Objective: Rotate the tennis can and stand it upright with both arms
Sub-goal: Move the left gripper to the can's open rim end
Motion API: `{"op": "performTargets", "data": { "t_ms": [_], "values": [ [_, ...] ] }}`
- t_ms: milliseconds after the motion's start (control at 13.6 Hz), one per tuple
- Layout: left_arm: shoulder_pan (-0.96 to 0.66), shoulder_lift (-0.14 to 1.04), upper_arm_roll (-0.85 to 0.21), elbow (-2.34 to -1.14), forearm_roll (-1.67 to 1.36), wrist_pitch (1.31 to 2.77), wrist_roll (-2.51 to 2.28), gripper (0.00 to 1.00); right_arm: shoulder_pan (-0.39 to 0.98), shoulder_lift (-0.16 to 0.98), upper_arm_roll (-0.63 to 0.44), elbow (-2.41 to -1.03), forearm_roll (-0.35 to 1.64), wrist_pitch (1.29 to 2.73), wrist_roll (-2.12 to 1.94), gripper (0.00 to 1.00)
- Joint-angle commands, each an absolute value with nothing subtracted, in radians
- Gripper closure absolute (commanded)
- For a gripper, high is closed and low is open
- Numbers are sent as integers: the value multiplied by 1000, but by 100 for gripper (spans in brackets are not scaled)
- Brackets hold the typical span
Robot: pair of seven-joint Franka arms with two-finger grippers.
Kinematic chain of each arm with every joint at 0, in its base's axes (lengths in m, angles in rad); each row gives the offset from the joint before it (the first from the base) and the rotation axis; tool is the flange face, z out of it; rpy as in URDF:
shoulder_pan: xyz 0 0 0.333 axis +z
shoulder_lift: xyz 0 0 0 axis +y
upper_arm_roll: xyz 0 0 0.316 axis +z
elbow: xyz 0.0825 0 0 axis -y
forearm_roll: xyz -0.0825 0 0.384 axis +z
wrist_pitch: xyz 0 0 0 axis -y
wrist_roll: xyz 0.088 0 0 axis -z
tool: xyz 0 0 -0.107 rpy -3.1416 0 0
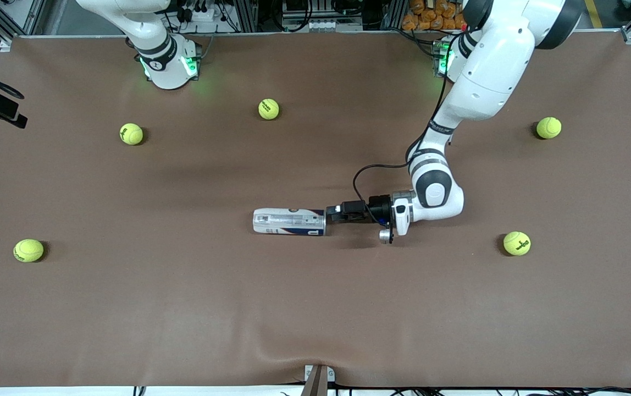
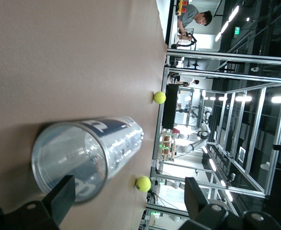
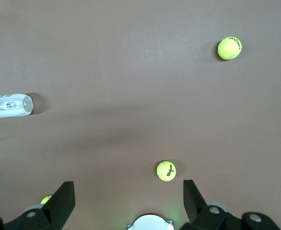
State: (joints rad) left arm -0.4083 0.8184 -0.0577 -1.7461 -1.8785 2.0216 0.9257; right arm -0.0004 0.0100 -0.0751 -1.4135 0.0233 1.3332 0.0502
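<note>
Five tennis balls sit scattered around the brown table (image 1: 315,308), and the tennis can (image 1: 289,221) lies on its side roughly in the middle of it all, so I'll use the can as the landmark.

The left arm (image 1: 483,82) reaches down from its base and has the left gripper (image 1: 331,213) right at the can's end that faces the left arm's end of the table. Its jaws are spread wide and nothing is clamped; in the left wrist view the can's open clear mouth (image 2: 71,160) sits just ahead of the fingers (image 2: 61,196), nearer one finger than the other. Can't tell whether a fingertip is actually touching the rim.

The right arm (image 1: 150,33) waits up by its base. The right gripper (image 3: 129,201) is spread wide too, holding nothing, hanging high over the table, with the can's end (image 3: 8,106) well off from it.

Balls relative to the can: one (image 1: 269,109) farther from the front camera, nearly straight up from it; another (image 1: 131,133) farther and toward the right arm's end; one (image 1: 28,250) slightly nearer and way out toward that same end; one (image 1: 516,243) and another (image 1: 548,127) toward the left arm's end.
</note>
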Motion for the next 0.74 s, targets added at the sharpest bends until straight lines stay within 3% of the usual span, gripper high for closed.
{"op": "performTargets", "data": {
  "t_ms": [0, 442, 589, 663],
  "values": [
    [-425, 862, -55, -1674, -1910, 2046, 939, 0, -12, 3, -71, -1425, 31, 1338, 66, 0],
    [-459, 907, -55, -1629, -1943, 2056, 939, 0, -15, 12, -71, -1427, 35, 1339, 67, 0],
    [-477, 905, -55, -1629, -1945, 2056, 937, 9, -15, 15, -71, -1427, 34, 1339, 67, 0],
    [-477, 904, -55, -1629, -1945, 2056, 934, 20, -17, 15, -71, -1427, 34, 1339, 67, 0]
  ]
}}
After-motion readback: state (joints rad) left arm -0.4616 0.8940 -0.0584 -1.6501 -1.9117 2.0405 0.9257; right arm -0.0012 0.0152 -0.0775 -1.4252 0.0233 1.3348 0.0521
